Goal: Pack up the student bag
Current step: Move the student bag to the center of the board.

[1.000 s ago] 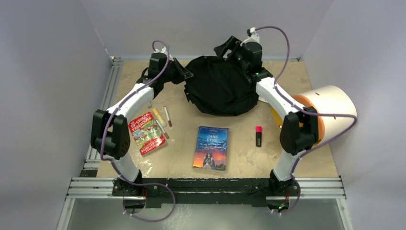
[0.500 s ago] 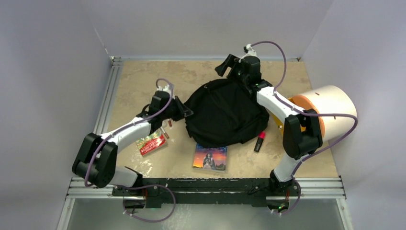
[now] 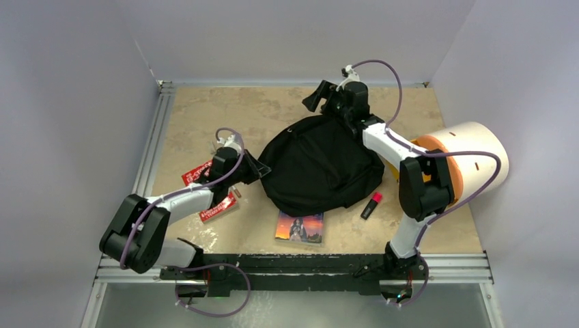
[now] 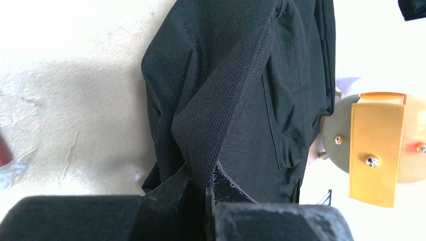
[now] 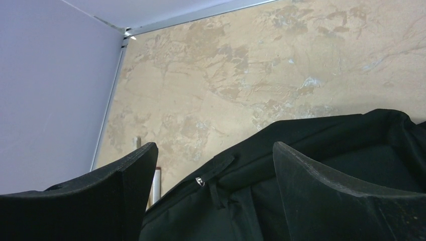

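Observation:
The student bag point(image 3: 321, 167) is a rounded black backpack lying in the middle of the table. My left gripper point(image 3: 258, 167) is at its left edge, shut on a fold of the bag's black fabric point(image 4: 221, 125), pinched between the left gripper's jaws point(image 4: 206, 183). My right gripper point(image 3: 315, 97) hangs open over the bag's far rim. In the right wrist view the right gripper point(image 5: 213, 150) has wide-apart fingers with nothing between them. The bag's zipped edge point(image 5: 321, 145) and a small metal zip pull point(image 5: 200, 181) lie below it.
A Jane Eyre book point(image 3: 300, 227) sticks out from under the bag's near edge. A red book point(image 3: 217, 206) and some pens lie under my left arm. A pink highlighter point(image 3: 371, 205) lies right of the bag. A cream-and-orange cylinder point(image 3: 461, 160) stands at the right.
My left arm has pulled the bag toward the near side, over the top of the Jane Eyre book. The highlighter has shifted and tilted. The right gripper stays open near the far rim.

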You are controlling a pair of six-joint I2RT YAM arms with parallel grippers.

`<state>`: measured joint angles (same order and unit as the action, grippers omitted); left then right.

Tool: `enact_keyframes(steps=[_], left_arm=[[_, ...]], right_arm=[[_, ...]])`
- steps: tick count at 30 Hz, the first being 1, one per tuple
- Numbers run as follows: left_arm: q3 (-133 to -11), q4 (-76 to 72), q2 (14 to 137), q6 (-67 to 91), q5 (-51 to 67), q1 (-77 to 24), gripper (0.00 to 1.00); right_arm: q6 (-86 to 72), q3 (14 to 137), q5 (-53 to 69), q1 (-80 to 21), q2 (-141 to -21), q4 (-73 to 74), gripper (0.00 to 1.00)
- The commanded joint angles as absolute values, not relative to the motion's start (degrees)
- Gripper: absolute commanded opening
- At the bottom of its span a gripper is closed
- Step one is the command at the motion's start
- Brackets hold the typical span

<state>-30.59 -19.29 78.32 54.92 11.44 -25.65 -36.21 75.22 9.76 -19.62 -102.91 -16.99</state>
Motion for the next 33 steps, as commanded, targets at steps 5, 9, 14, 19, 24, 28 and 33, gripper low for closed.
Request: enact_keyframes(steps=[5, 9, 14, 19, 24, 28, 33], left_arm=[[-26.18, -26.28, 81.33, 59.16, 5.13, -26.68, 0.00], [-26.77, -28.20, 84.60, 58.69, 6.23, -26.89, 0.00], [-25.56, -32.05, 86.90, 60.31, 5.73, -27.58, 0.00], [-25.26, -32.45, 86.60, 60.13, 5.91, -28.03, 0.00], [-25.13, -32.43, 86.46, 59.78, 5.76, -28.12, 0.00], [-25.37, -32.46, 86.79, 59.68, 5.95, -28.12, 0.00], [-25.37, -32.78, 87.10, 59.77, 6.08, -28.11, 0.00]], right_arm=[[-38.14, 74.41, 7.89, -22.17, -104.07, -22.20, 0.85], [-39.00, 75.24, 6.99, -23.37, -105.91, -22.55, 0.84], [-39.19, 77.67, 5.00, -25.59, -109.61, -22.12, 0.83], [-40.73, 78.46, 4.08, -26.10, -112.74, -24.06, 0.82], [-38.64, 79.79, 4.35, -26.41, -115.00, -26.42, 0.82], [-36.87, 80.54, 2.18, -26.43, -115.09, -25.81, 0.81], [-34.59, 79.59, 0.18, -26.45, -113.49, -27.71, 0.81]])
